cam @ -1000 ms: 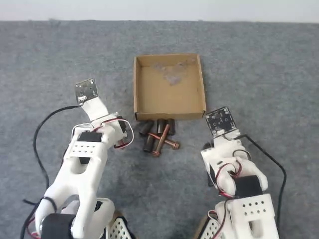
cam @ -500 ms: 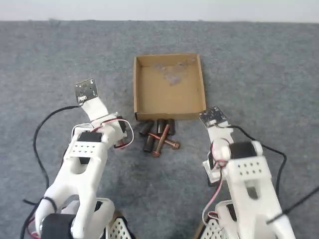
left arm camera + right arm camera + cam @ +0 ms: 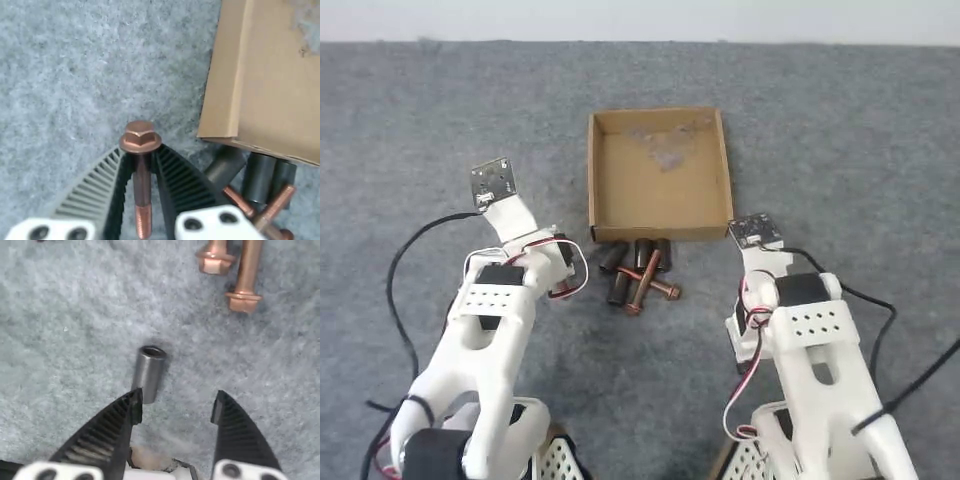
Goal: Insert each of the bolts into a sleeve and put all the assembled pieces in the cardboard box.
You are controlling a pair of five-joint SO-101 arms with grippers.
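bench (image 3: 880, 150): grey felted top, open room on all sides of both arms.

cardboard box (image 3: 660, 233): mid-bench, beyond both arms, no pieces in it. against its near wall lie dark sleeves (image 3: 642, 250) with two loose bolts (image 3: 645, 282) crossed over them.

left gripper (image 3: 141, 150): just off the box's near corner, on the left arm's side of the pile. clamped on a bolt (image 3: 142, 185). the bolt runs across the fingers, held at the tips just under the hex head, threaded end sticking out free on the other side.

right gripper (image 3: 177, 397): jaws spread wide, nothing held, low over the bench on the far side of the pile from the left arm. a lone sleeve (image 3: 148, 372) lies flat just ahead of it and off-centre, its near end right beside one fingertip and not in the middle of the gap. its long axis runs roughly the way the gripper points, open mouth facing away. the loose bolts lie beyond it, heads toward the gripper, well apart from the sleeve.

judgement: the right arm is the nearer one to this sleeve. the gripper needs a small sideways shift to centre the sleeve, then a short advance so the jaws close across its width. bare top around the sleeve, nothing to snag. the held bolt's thread sticks out clear of the fingers, free for a sleeve to go on.
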